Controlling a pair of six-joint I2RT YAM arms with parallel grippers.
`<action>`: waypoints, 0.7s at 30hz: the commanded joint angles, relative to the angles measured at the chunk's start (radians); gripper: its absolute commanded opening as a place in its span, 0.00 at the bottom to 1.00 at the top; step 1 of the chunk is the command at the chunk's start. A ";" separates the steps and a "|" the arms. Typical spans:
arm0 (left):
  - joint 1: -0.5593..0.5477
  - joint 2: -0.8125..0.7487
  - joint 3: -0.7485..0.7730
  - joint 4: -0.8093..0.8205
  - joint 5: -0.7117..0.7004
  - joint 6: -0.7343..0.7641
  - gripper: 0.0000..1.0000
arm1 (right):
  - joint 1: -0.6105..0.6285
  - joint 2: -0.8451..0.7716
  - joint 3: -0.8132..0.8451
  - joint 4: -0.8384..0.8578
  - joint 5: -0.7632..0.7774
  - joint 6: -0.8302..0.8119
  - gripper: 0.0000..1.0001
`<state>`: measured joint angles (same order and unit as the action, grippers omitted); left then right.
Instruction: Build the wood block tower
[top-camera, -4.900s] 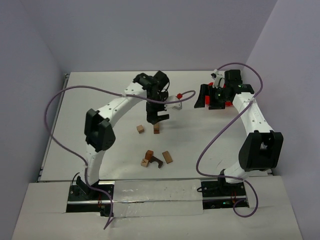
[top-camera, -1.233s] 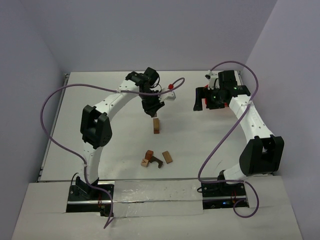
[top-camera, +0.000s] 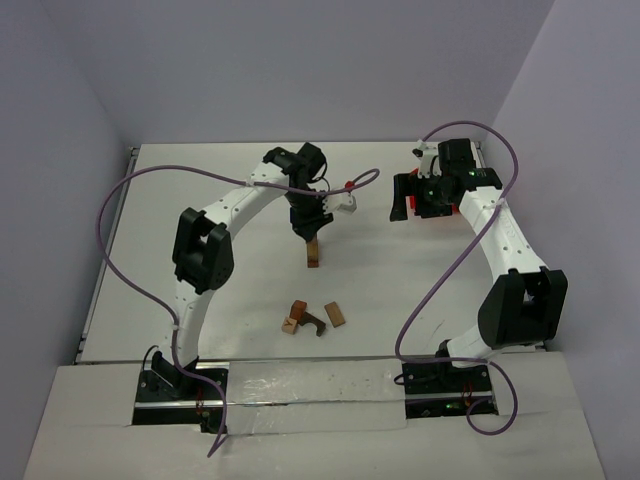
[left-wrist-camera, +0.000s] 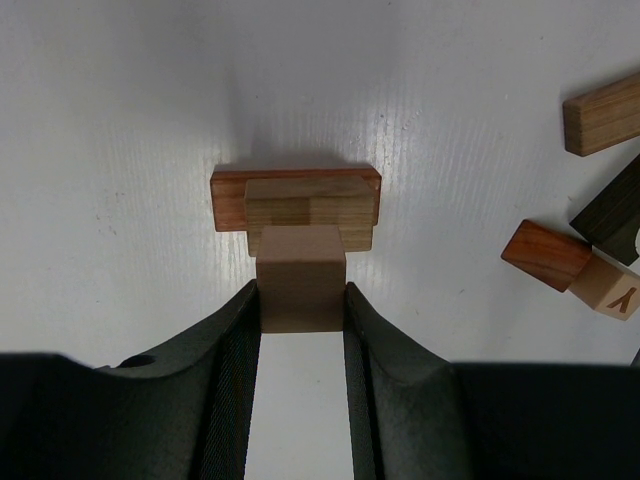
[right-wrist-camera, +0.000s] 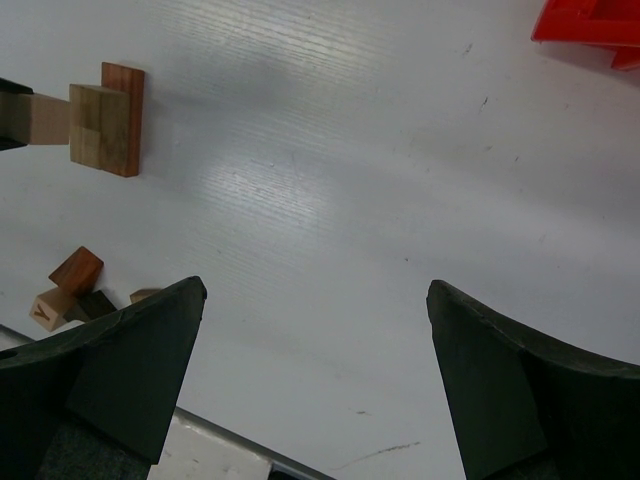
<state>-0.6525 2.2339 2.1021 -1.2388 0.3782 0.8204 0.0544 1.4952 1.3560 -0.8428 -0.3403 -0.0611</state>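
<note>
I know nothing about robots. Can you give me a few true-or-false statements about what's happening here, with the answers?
1. The left gripper grips a pale cube above the tower. True.
2. The right gripper holds a block. False: it is open and empty.
3. The tower's bottom block is reddish-brown. True.
4. Every block is in the tower. False: loose blocks lie apart on the table.
</note>
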 joint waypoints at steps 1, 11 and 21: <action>-0.006 0.014 0.022 -0.009 0.023 0.023 0.31 | -0.007 0.009 0.046 -0.003 -0.012 -0.005 1.00; -0.006 0.031 0.022 -0.011 0.014 0.024 0.35 | -0.007 0.016 0.048 -0.004 -0.020 -0.005 1.00; -0.006 0.043 0.024 -0.005 0.007 0.018 0.38 | -0.007 0.019 0.046 -0.004 -0.026 -0.006 1.00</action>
<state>-0.6529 2.2735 2.1021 -1.2388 0.3707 0.8239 0.0544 1.5116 1.3560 -0.8444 -0.3549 -0.0608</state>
